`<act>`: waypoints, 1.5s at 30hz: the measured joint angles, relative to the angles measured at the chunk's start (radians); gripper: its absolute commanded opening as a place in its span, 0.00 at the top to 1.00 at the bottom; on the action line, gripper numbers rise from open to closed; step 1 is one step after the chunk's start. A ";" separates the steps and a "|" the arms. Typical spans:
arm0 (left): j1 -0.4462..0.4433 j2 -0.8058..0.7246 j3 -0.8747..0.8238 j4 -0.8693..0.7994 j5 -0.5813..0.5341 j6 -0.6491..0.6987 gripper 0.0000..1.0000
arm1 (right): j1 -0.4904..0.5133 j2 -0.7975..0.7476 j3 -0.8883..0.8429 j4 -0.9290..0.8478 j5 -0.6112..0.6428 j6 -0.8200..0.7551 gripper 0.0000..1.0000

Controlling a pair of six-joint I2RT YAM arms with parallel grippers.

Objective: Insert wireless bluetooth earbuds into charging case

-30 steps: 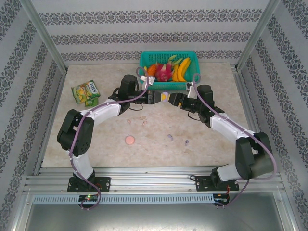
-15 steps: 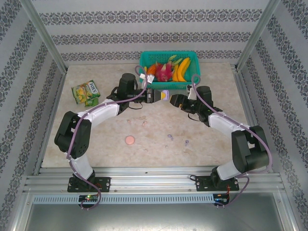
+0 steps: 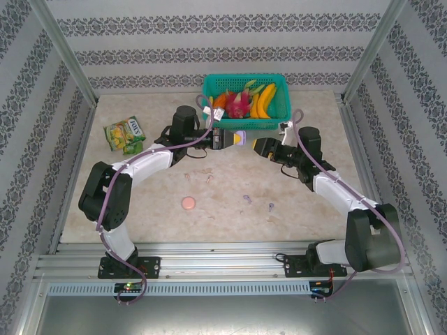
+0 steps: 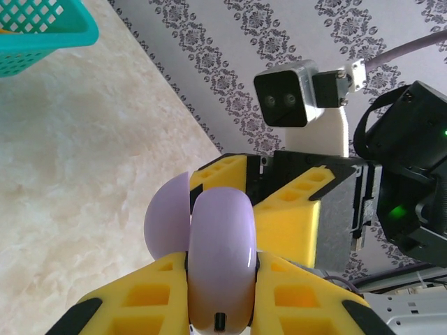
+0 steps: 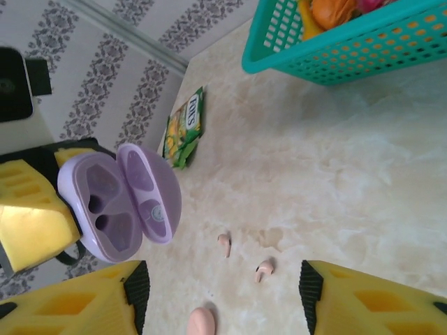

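Left claw (image 4: 222, 271) clamping opened purple case (image 5: 119, 202), right claw (image 5: 222, 286) spread, empty

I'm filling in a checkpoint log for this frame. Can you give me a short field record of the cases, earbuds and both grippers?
left gripper: shut on purple case
purple case: lid open, both wells empty
right gripper: open, empty, apart from the case
purple earbuds: loose on table
pink earbuds: loose on table
pink case: on table

We record both arms stretched inward, wrists level, grippers facing each other. Left gripper (image 3: 236, 139) is clamped on the purple charging case (image 5: 119, 202). Right gripper (image 3: 257, 145) stands with jaws apart, holding nothing.
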 measured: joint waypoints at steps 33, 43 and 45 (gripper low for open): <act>-0.017 0.007 0.000 0.029 0.016 -0.033 0.96 | 0.051 0.107 0.094 -0.002 -0.010 -0.006 0.56; -0.021 0.019 0.000 0.029 -0.001 -0.033 0.96 | 0.051 0.125 0.109 -0.005 -0.012 -0.006 0.70; -0.021 0.023 0.000 0.029 -0.003 -0.033 0.96 | 0.054 0.127 0.111 -0.007 -0.015 -0.003 0.75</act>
